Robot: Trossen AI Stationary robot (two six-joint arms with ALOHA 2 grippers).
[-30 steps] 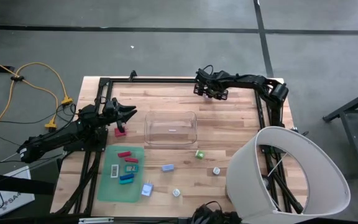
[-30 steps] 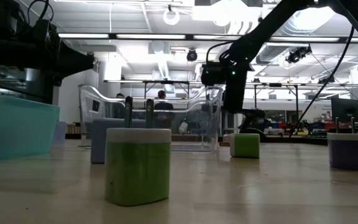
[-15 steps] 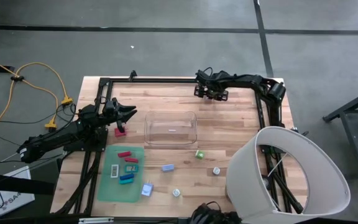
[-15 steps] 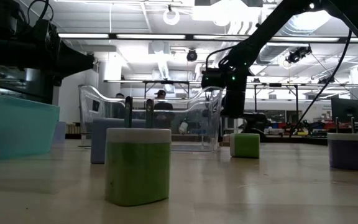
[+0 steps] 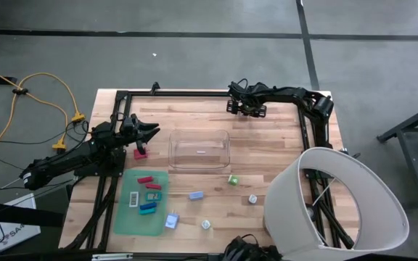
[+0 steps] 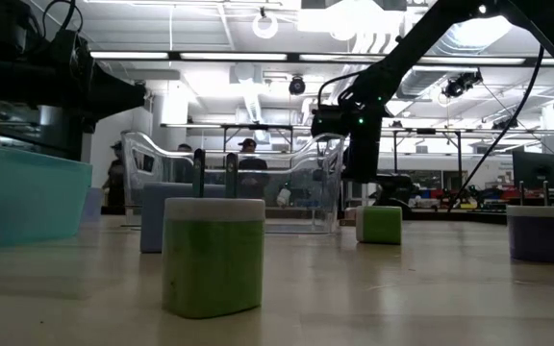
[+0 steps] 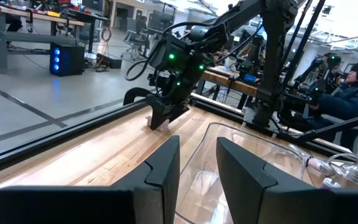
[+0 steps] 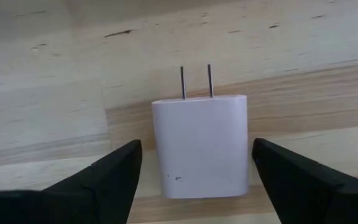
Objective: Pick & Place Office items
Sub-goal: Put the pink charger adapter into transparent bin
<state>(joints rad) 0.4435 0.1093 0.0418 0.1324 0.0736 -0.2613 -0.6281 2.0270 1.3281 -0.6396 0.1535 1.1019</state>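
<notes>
- The right gripper (image 8: 191,168) is shown at the far edge of the wooden table (image 5: 281,145), pointed down, with its jaws spread wide and nothing held between them
- A white plug adapter (image 8: 201,146), one of the office items, is seen lying flat on the wood between the two dark fingers (image 8: 98,177), apart from both, its two metal prongs pointing away from the wrist
- In the high view the right gripper (image 5: 247,107) is placed beyond the clear bin (image 5: 199,148), well apart from it
- The left gripper (image 5: 147,133) is held just left of the clear bin, its jaws set to a narrow gap with nothing gripped between them
- A pink piece (image 5: 141,151) is found on the table just beside the left gripper
- The green mat (image 5: 125,217) carries red, teal, blue and white pieces
- A green block (image 5: 232,180), a blue piece (image 5: 195,195) and two small pale pieces are scattered on bare wood nearer the front edge
</notes>
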